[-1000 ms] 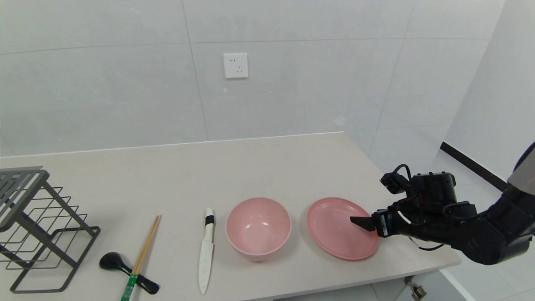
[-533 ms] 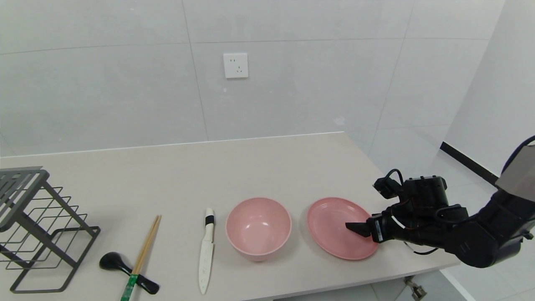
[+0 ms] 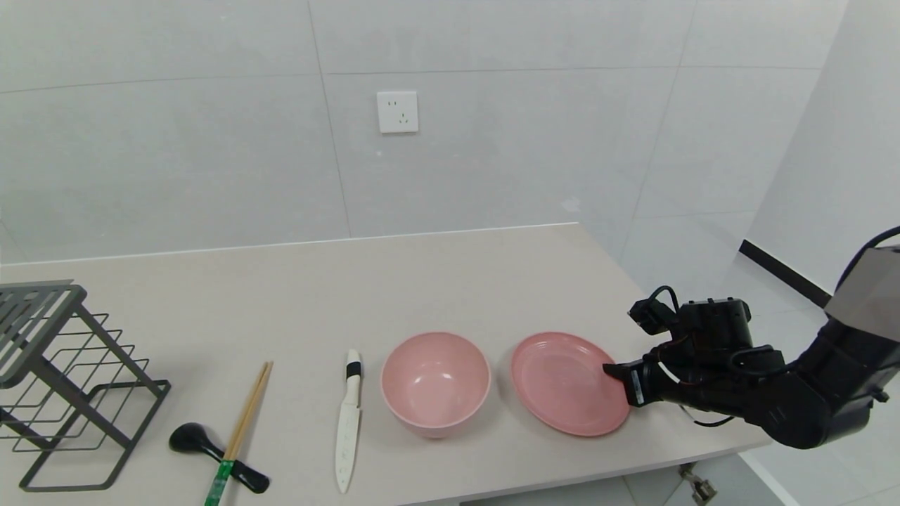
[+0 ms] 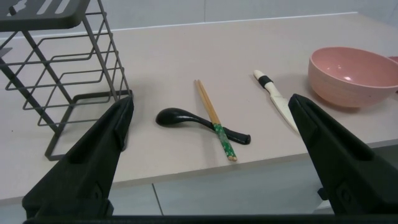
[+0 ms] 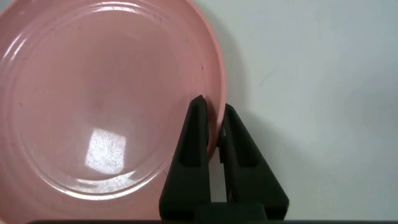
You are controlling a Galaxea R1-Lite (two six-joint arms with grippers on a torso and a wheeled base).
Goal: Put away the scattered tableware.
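Note:
A pink plate [image 3: 562,383] lies near the table's right front edge. My right gripper [image 3: 613,371] is at its right rim. In the right wrist view the plate [image 5: 106,93] has its rim pinched between the nearly closed fingers of the right gripper [image 5: 212,111]. Left of the plate stands a pink bowl [image 3: 434,383], then a white knife [image 3: 347,422], wooden chopsticks [image 3: 239,429] and a black spoon [image 3: 211,450]. My left gripper [image 4: 211,106] hangs open off the table's front edge, facing the spoon [image 4: 199,121], chopsticks [image 4: 214,118], knife [image 4: 277,102] and bowl [image 4: 354,74].
A dark wire rack [image 3: 63,379] stands at the table's left end, also in the left wrist view as the rack [image 4: 68,74]. The table's right edge [image 3: 703,422] runs just beside the plate. A tiled wall with a socket [image 3: 398,111] stands behind.
The right gripper dropped lower and drew back to the plate's right rim, its fingers now on the rim. The plate slid slightly left toward the bowl.

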